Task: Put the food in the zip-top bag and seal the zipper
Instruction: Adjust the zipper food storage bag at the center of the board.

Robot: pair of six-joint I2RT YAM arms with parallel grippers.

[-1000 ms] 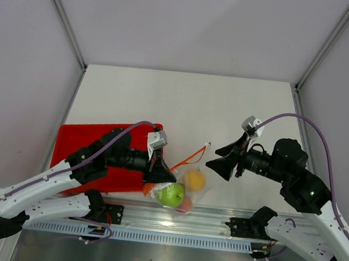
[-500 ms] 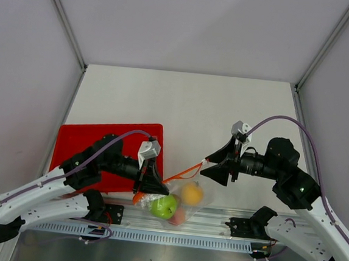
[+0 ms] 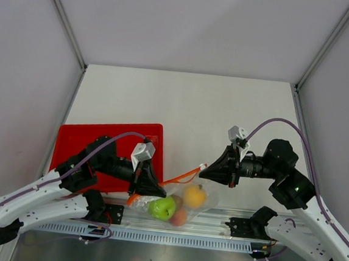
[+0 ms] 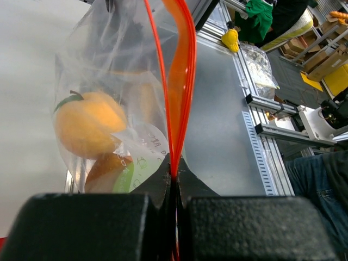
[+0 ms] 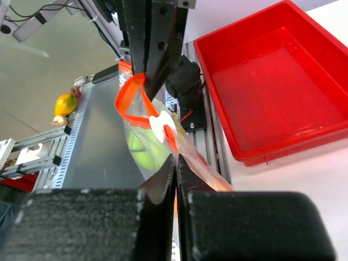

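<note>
The clear zip-top bag (image 3: 183,206) hangs over the table's near edge, strung between both grippers. Inside it lie the green apple (image 3: 162,209), the yellow-orange fruit (image 3: 194,196) and the peach (image 3: 180,217). The red-orange zipper (image 3: 179,178) runs from my left gripper (image 3: 149,188) up to my right gripper (image 3: 206,169). In the left wrist view the left gripper (image 4: 175,168) is shut on the zipper (image 4: 179,81), with the yellow-orange fruit (image 4: 87,125) behind the plastic. My right gripper (image 5: 176,157) is shut on the zipper's other end (image 5: 126,111), just below a white slider tab (image 5: 161,128).
A red rectangular tray (image 3: 76,137) lies on the table's left, partly under the left arm. The metal rail (image 3: 172,228) with the arm bases runs right below the hanging bag. White walls enclose the table on three sides.
My right gripper has moved left to the bag's free zipper end and shut on it. The left gripper has shifted slightly left and nearer, carrying the bag with it.
</note>
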